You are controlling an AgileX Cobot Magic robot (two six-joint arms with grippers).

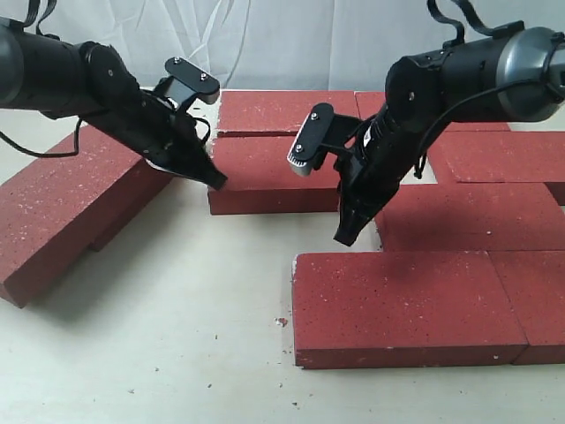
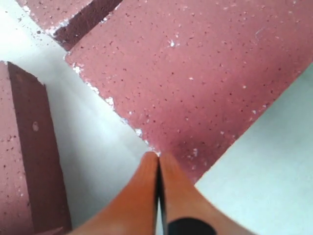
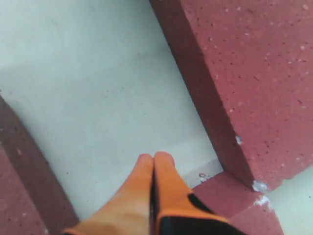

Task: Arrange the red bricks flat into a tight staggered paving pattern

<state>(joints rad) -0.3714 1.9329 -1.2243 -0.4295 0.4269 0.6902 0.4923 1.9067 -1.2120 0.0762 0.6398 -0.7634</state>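
Two shut claws at a loose paver among the red bricks (image 1: 397, 305).
At far left, the far-left brick (image 1: 71, 208) sits skewed and apart from the rows, its long axis running from near left toward the back. Next, the left gripper (image 1: 214, 180), fingers pressed together, touches the left-end corner of the middle brick (image 1: 269, 172). This brick lies flat with its long axis across the view, parallel to the back-row brick (image 1: 287, 110). The right gripper (image 1: 346, 235), also pinched shut and empty, points down into the gap before the right-hand brick (image 1: 468, 216). The step looks like nudging the middle brick rightward. Push low and square on its end face, not the corner, so it slides without turning, and lift the right claw clear first.
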